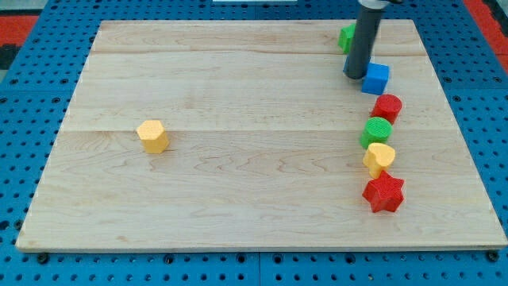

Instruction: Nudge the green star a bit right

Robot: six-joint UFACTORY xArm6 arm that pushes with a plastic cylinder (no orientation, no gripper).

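The green star (pixel 346 36) sits near the view's top right of the wooden board, mostly hidden behind the dark rod. My tip (pixel 354 75) rests on the board just below the green star and touching the left side of the blue cube (pixel 376 79). Only the star's left part shows.
Down the view's right side runs a line of blocks: a red cylinder (pixel 388 107), a green cylinder (pixel 378 131), a yellow heart (pixel 379 157) and a red star (pixel 384 193). A yellow hexagon (pixel 152 136) lies alone at the left. The board (pixel 238 159) lies on a blue pegboard.
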